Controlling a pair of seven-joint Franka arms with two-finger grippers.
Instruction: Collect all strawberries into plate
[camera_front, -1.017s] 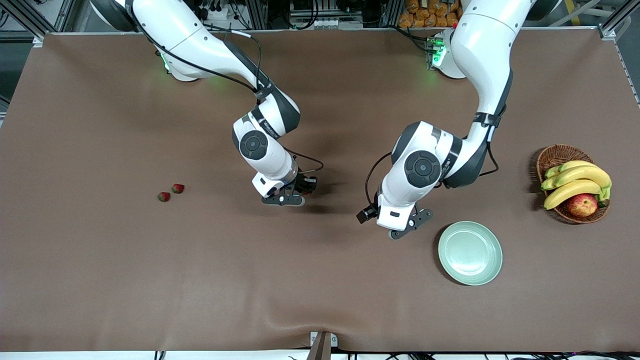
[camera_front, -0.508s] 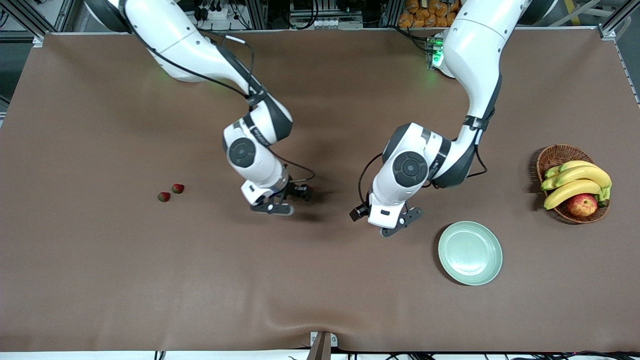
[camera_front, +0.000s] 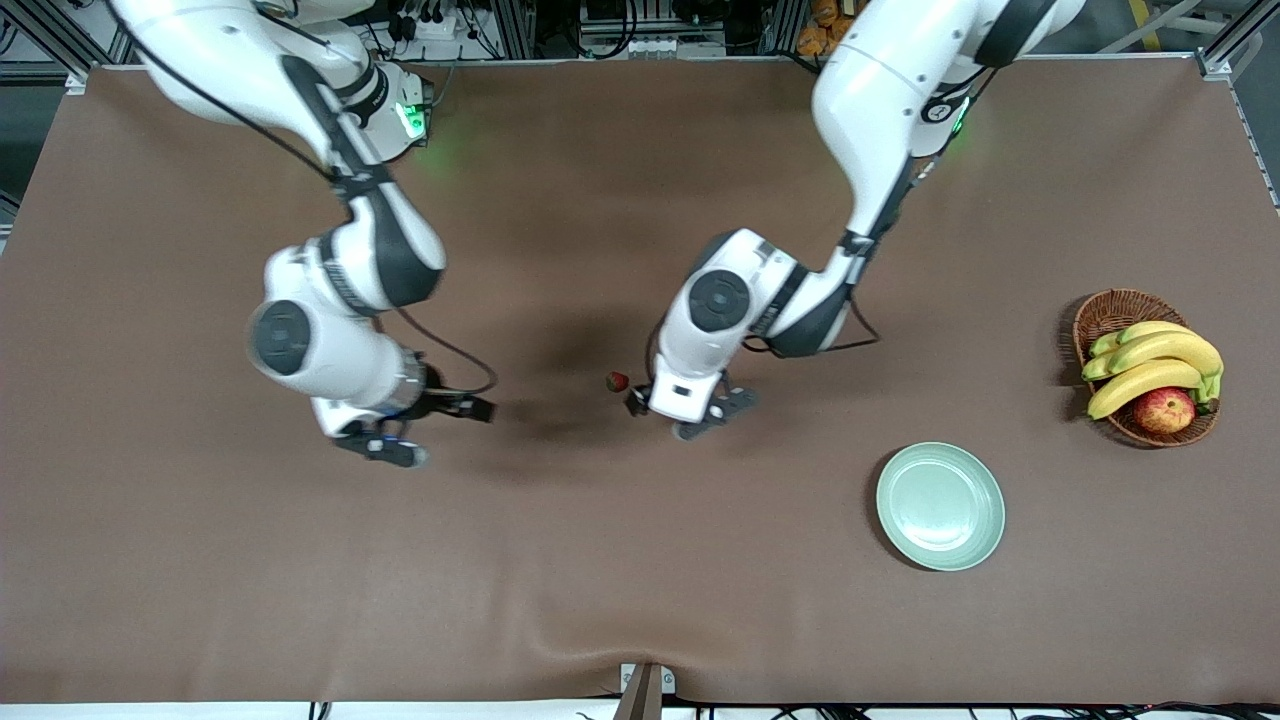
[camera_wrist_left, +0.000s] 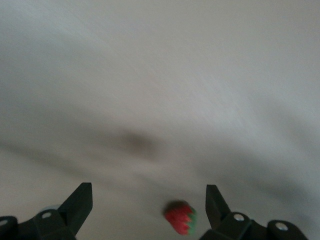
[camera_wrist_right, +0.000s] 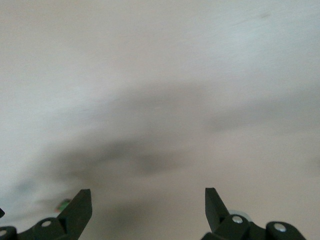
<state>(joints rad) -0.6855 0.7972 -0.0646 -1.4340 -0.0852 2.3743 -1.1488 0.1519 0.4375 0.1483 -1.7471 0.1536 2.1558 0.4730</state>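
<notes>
One strawberry (camera_front: 617, 381) lies on the brown table near its middle. In the left wrist view the strawberry (camera_wrist_left: 181, 217) sits low between my left gripper's open fingers, close to one of them. My left gripper (camera_front: 712, 415) hangs open and empty just above the table beside this berry. My right gripper (camera_front: 380, 448) is open and empty over bare table toward the right arm's end; its wrist view shows open fingers (camera_wrist_right: 80, 210) over bare cloth. The other two strawberries are hidden under the right arm. The mint-green plate (camera_front: 985, 540) is empty, nearer the front camera toward the left arm's end.
A wicker basket (camera_front: 1110, 310) with bananas (camera_front: 1150, 365) and a red-yellow apple (camera_front: 1165, 410) stands beside the plate, toward the left arm's end. A small bracket (camera_front: 645, 690) sits at the table's front edge.
My right gripper swung away toward the right arm's end, uncovering a strawberry on the table and now covering the other two. My left gripper moved from beside the plate to that strawberry.
</notes>
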